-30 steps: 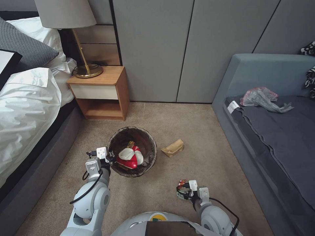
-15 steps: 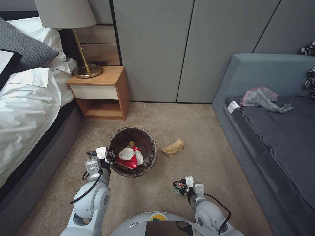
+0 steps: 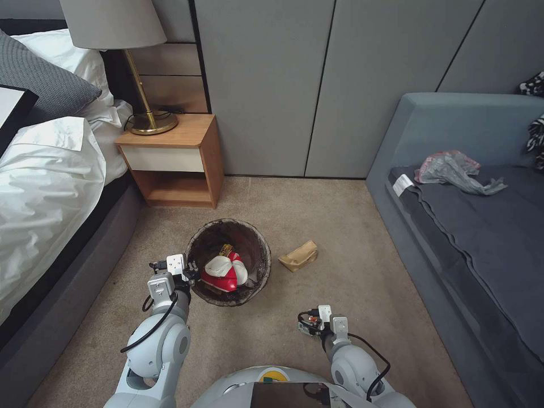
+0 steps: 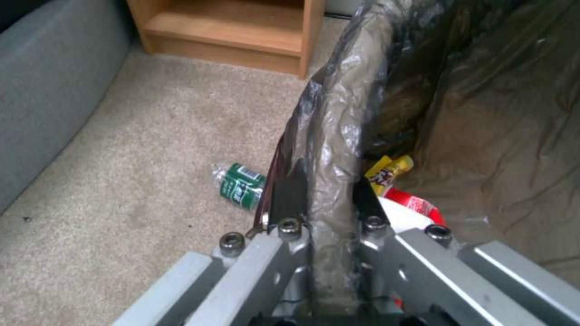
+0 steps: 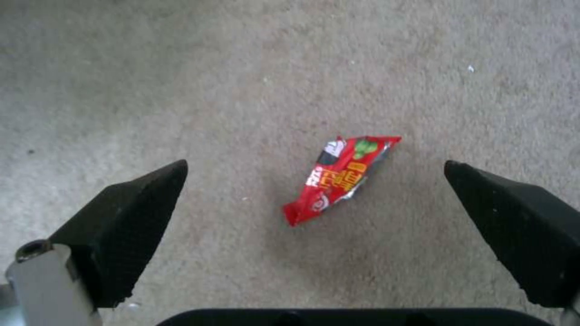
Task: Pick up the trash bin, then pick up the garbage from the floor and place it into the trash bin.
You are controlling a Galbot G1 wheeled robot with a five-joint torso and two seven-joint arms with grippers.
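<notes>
Left gripper: we see the left gripper (image 3: 191, 271) at the near-left rim of the small round trash bin with a dark plastic bag liner (image 3: 254, 235); in the left wrist view its jaws are pinching the lined rim wall (image 4: 329, 149), one jaw outside and one inside.
Right gripper: the right gripper (image 3: 306, 327) hangs low over the beige carpet floor (image 3: 362, 266), in front of the robot and to the right of the bin; from the right wrist view we see its black jaws spread wide, nothing between them but carpet and litter below.
Trash bin: it sits between the wooden nightstand (image 3: 175, 161) and the robot, held at its rim by the left gripper; we cannot tell whether it rests on the carpet or is lifted.
Bin contents: we see a red-and-white snack packet (image 3: 225, 273) lying inside, with a yellow wrapper (image 4: 387, 170) beside it.
Garbage under the right gripper: a small crumpled red snack packet with yellow print (image 5: 338, 176) lies flat on the carpet, between the spread jaws and apart from both.
Other garbage: a tan paper bag (image 3: 298, 255) lies on the carpet just right of the bin; a green-labelled plastic bottle (image 4: 240, 185) lies on its side on the carpet beside the bin's outer wall.
Sofa: a grey translucent plastic bag (image 3: 453, 170) rests on the grey-blue sofa (image 3: 481, 238).
</notes>
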